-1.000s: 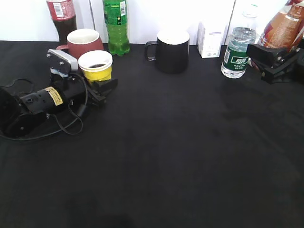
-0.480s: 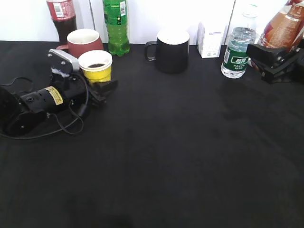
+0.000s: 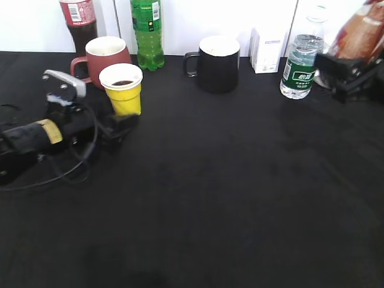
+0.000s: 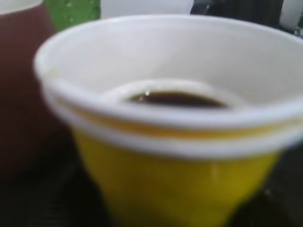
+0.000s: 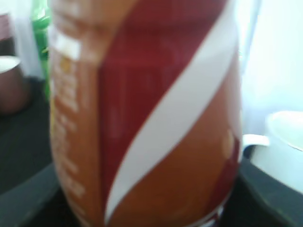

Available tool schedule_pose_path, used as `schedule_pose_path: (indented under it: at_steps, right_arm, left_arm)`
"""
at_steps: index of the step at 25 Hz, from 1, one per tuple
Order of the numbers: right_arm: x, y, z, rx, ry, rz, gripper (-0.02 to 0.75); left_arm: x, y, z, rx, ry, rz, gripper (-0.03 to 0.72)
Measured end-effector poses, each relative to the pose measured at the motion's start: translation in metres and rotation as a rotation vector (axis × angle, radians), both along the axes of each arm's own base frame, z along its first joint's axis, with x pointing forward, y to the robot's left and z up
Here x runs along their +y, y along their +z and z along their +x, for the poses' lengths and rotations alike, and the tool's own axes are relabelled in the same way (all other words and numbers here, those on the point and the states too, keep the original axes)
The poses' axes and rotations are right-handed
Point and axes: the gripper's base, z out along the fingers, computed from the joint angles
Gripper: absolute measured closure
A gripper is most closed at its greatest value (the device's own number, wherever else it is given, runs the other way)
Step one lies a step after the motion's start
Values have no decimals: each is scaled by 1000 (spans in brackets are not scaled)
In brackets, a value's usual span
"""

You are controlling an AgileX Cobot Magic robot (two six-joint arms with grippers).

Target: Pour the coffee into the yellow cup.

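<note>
The yellow cup [image 3: 123,96] stands upright at the back left with dark coffee [image 3: 123,83] in its bottom. It fills the left wrist view [image 4: 180,179], where the coffee [image 4: 175,98] also shows. My left gripper [image 3: 120,125] lies low just in front of the cup, a little apart from it, with its jaws open. My right gripper [image 3: 350,71] is shut on the brown-orange coffee bottle [image 3: 363,33] at the far right edge and holds it tilted. The bottle's red-and-white label fills the right wrist view [image 5: 156,118].
A maroon mug [image 3: 105,55] stands right behind the yellow cup, with a cola bottle [image 3: 78,21] and a green bottle [image 3: 147,33] behind. A black mug [image 3: 217,63], a white box [image 3: 267,51] and a water bottle [image 3: 300,66] line the back.
My left arm has pulled back to the left and towards the front, away from the yellow cup, which stays in place. The right gripper and bottle have shifted slightly.
</note>
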Motion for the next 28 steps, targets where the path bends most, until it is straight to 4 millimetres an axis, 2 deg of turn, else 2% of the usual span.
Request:
schedule_pose_path:
  at_steps: [2, 4, 8, 9, 11, 14, 15, 16, 18, 21, 23, 26, 28]
  right_arm:
    - [-10, -11, 8, 48, -126, 81, 202]
    - [-19, -33, 16, 110, -239, 101, 202]
    - [-22, -94, 27, 177, -256, -29, 202]
    - [-22, -104, 28, 189, -255, -44, 202]
    - [-22, -111, 33, 163, -253, -59, 202]
    - [-22, -112, 35, 156, -258, -58, 202]
    - [-22, -111, 35, 164, -260, -46, 187]
    - [-22, -110, 32, 191, -267, -18, 129]
    - [-23, -110, 23, 229, -273, -2, 73]
    - [-23, -113, 1, 285, -271, -7, 71]
    - [-24, -102, -11, 310, -275, -20, 75]
    - [-27, -75, -20, 404, -296, -84, 88]
    - [-33, -51, -19, 597, -341, -177, 108]
  left_arm:
    - [5, 8, -16, 37, 10, 31, 69]
    - [9, 18, -33, 53, 17, 49, 72]
    - [13, 57, -52, -41, 5, 39, 86]
    - [12, 66, -54, -72, -8, 39, 90]
    - [12, 75, -56, -102, -18, 39, 92]
    - [12, 75, -56, -99, -19, 43, 96]
    - [12, 75, -56, -99, -19, 43, 96]
    - [12, 75, -56, -99, -19, 43, 96]
    - [12, 74, -56, -97, -19, 44, 96]
    - [12, 74, -57, -79, -18, 33, 96]
    - [11, 76, -59, -8, 6, 42, 97]
    - [-3, 82, -60, 169, 74, 175, 97]
    - [-21, 92, -60, 346, 183, 310, 111]
